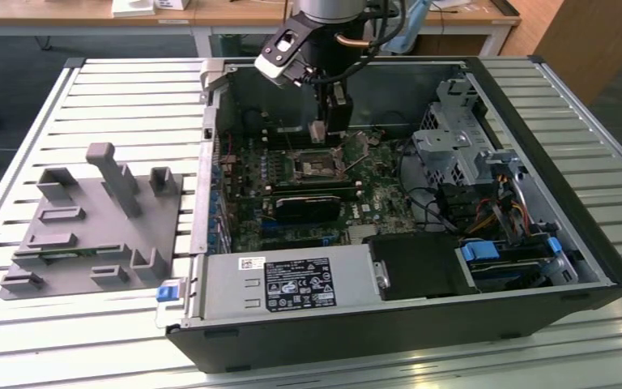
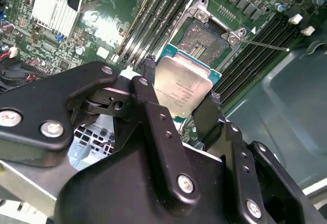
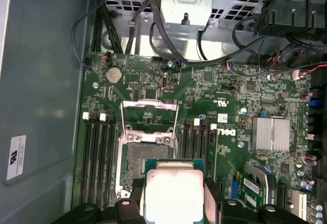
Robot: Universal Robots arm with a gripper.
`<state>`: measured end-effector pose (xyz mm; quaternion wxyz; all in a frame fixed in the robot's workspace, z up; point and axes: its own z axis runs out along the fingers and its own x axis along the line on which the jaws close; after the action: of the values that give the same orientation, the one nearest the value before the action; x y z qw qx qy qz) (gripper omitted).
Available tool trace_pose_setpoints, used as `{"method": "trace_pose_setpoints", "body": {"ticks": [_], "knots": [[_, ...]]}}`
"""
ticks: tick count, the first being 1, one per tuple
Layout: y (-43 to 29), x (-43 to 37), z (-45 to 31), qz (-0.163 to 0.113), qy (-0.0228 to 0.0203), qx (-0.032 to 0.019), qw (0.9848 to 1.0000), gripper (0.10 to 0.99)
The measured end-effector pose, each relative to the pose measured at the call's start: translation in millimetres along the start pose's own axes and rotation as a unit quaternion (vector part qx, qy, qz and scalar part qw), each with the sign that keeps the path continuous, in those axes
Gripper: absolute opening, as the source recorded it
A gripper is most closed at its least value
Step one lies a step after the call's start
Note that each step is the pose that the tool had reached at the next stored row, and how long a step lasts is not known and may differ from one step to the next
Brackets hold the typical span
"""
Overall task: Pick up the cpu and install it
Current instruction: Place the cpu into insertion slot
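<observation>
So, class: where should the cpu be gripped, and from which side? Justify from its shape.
Take the cpu by two opposite thin edges, coming from above its flat metal top, as the fingers hold it now. It is a thin flat square, so the edges give parallel faces and the underside stays free.

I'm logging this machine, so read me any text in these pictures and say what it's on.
On the power supply label: print too small to read.
On the cpu: engraving too blurred to read.
On the case wall sticker: print too small to read.
</observation>
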<state>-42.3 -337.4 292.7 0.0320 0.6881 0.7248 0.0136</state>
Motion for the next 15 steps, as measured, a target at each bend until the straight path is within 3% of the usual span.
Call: {"method": "trace_pose_setpoints", "body": {"ticks": [15], "knots": [[-1.0,0.6,17.0,0.000,0.0003,0.0000,1.0000,0.545]]}}
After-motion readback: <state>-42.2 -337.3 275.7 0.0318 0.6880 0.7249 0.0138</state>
